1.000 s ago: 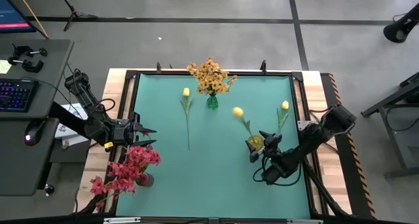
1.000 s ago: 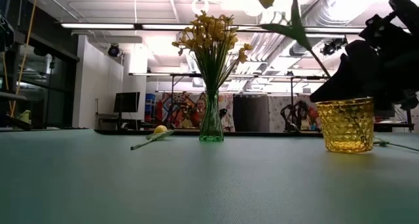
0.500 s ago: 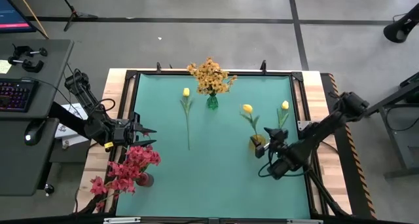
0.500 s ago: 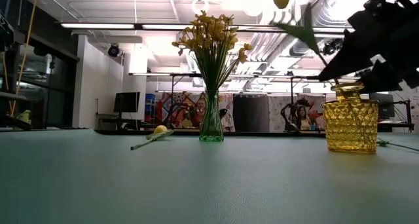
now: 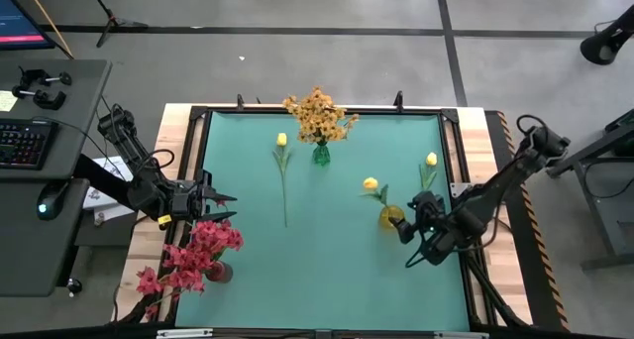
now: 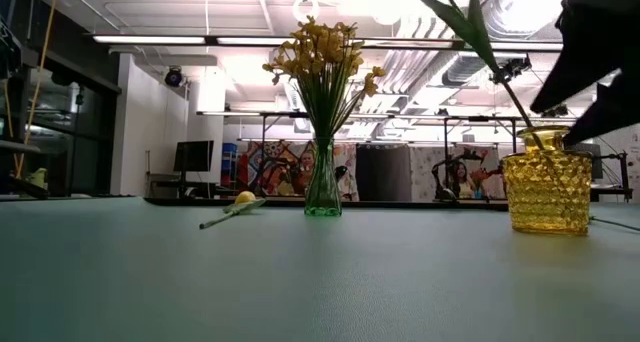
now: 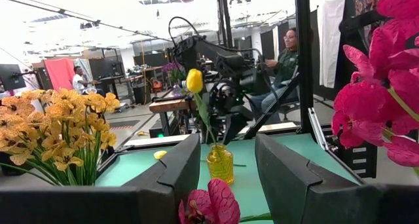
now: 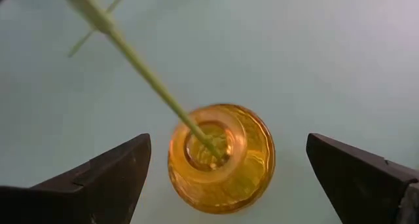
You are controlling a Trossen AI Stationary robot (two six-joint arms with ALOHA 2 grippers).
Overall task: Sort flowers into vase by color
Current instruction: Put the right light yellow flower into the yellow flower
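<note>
A yellow tulip (image 5: 369, 184) stands with its stem in the mouth of the yellow glass vase (image 5: 393, 217), leaning toward the table's left. My right gripper (image 8: 228, 145) hovers open above that vase (image 8: 221, 160), a finger on either side, touching nothing. Two more yellow tulips lie flat on the mat, one (image 5: 283, 170) left of centre and one (image 5: 428, 170) near the right edge. Orange sprays (image 5: 319, 113) fill a green vase (image 6: 322, 190) at the far edge. Red-pink blooms (image 5: 193, 255) stand in a vase at the near left. My left gripper (image 5: 216, 204) waits open beside them.
The teal mat sits in a raised black frame (image 5: 203, 161) with wooden margins. A desk with keyboard and mouse (image 5: 45, 202) stands left of the table. People (image 7: 288, 47) sit in the room beyond the right arm. Open mat lies in the middle and toward the near edge.
My right gripper has drawn back from the yellow vase toward the table's right edge and risen. The tulip that it carried over the vase now stands free in it, its stem down in the mouth. The vase has shifted slightly toward the right.
</note>
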